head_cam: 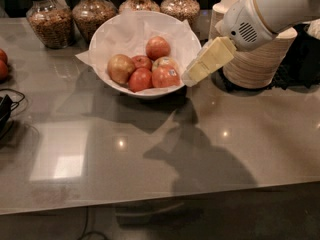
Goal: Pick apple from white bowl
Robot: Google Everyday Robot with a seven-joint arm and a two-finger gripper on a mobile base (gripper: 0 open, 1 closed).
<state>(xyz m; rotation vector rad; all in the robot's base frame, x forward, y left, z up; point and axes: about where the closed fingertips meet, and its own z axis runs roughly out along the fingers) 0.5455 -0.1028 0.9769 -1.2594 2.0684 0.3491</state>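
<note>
The white bowl (112, 34), lined with crinkled white paper, stands at the back middle of the grey table. The apple (120, 68), yellow-gold with a reddish blush, lies at the bowl's left side. Several smaller red apples lie beside it, one with a sticker (167, 77). My gripper (192, 76), cream-coloured, reaches down from the upper right. Its tip hangs at the bowl's right rim, just right of the sticker apple. It holds nothing that I can see.
Stacked beige disposable bowls (257, 54) stand right behind the arm. Several glass jars of grain (49, 19) line the back edge. Red apples (2, 64) and black cables (7, 109) lie at the left edge.
</note>
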